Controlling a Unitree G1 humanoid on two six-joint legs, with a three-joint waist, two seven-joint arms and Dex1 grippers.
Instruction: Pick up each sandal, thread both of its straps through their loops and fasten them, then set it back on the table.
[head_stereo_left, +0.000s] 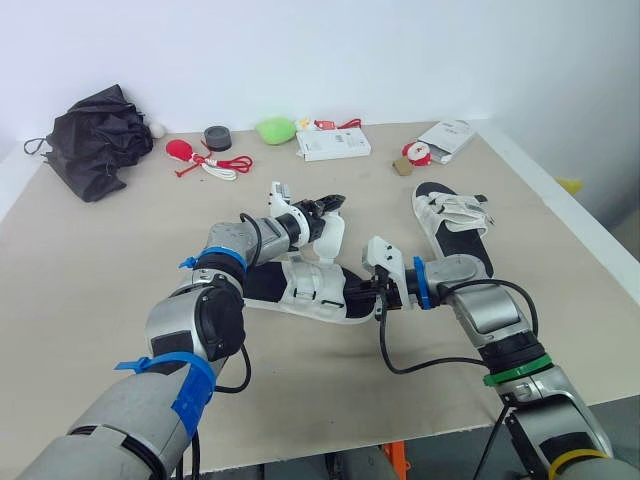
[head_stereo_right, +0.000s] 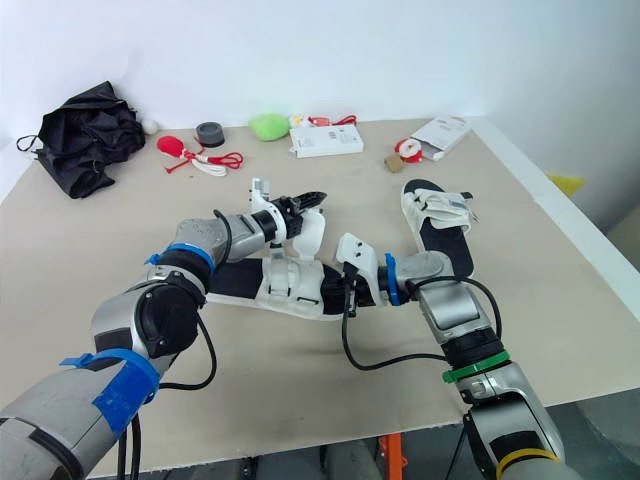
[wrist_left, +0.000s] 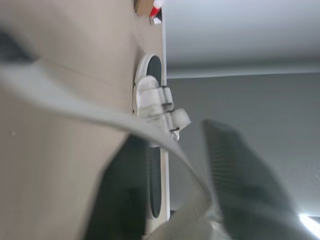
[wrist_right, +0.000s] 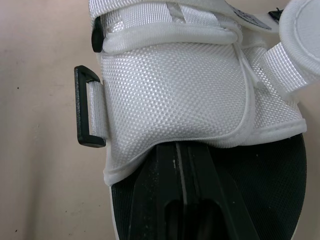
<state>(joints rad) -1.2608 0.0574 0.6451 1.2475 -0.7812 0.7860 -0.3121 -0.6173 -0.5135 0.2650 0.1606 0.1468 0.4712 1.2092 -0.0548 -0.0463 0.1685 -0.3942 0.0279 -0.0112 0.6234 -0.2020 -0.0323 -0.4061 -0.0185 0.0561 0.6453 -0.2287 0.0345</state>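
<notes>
In the left wrist view, the left gripper (wrist_left: 172, 134) is seen with its fingers (wrist_left: 235, 170) standing apart and a loose white strap (wrist_left: 65, 97) running between them, not visibly pinched. From so open a hold the strap could, it is judged, be lost before its end is brought to a loop. The far sandal (wrist_left: 155, 100) is seen beyond, lying flat on the table (wrist_left: 60, 190). In the right wrist view, the right gripper (wrist_right: 182, 155) is shown closed, its tips hidden under the white mesh flap (wrist_right: 175, 95) of the near sandal (wrist_right: 270, 190), beside a black loop (wrist_right: 85, 107) through which a white strap is threaded. The sandal might be twisted or dragged if the strap is pulled hard against this single hold. In the head views, the near sandal is found about the table's middle between both grippers, with the strap raised above it and the far sandal apart to the right. The table is a plain beige board set against a white wall (head_stereo_left: 420, 50), and a black umbrella (head_stereo_left: 95, 140), a white box (head_stereo_left: 332, 143) and a red cord (head_stereo_left: 215, 162) are laid along its back edge
</notes>
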